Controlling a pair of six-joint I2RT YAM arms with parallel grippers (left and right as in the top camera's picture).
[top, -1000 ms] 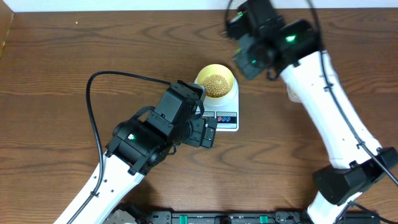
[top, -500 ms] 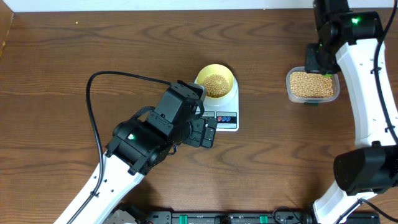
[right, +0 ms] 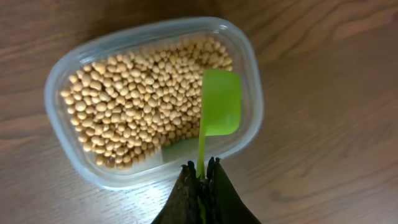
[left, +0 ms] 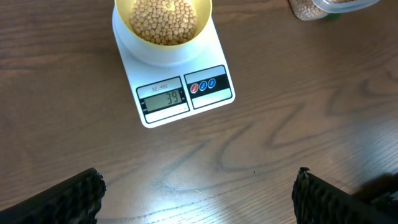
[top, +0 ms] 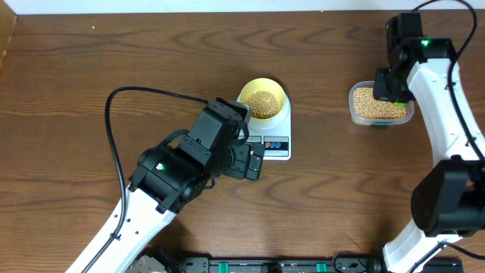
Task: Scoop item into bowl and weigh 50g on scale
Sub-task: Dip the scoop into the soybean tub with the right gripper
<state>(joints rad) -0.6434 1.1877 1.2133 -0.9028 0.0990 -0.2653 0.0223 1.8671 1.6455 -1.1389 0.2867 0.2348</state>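
While right gripper pinches thin handle of green scoop tight, scoop hangs empty over soybeans in clear tub, upper right of overhead view. Left gripper wide open, holds nothing. Yellow bowl sits on scale, centre, part full; display reads 39. Risks: too-full scoop goes past 50; thin handle twists, beans spill on table; bump shifts bowl.

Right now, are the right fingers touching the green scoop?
Touching. The right wrist view shows the right fingers shut on the thin handle of the green scoop.
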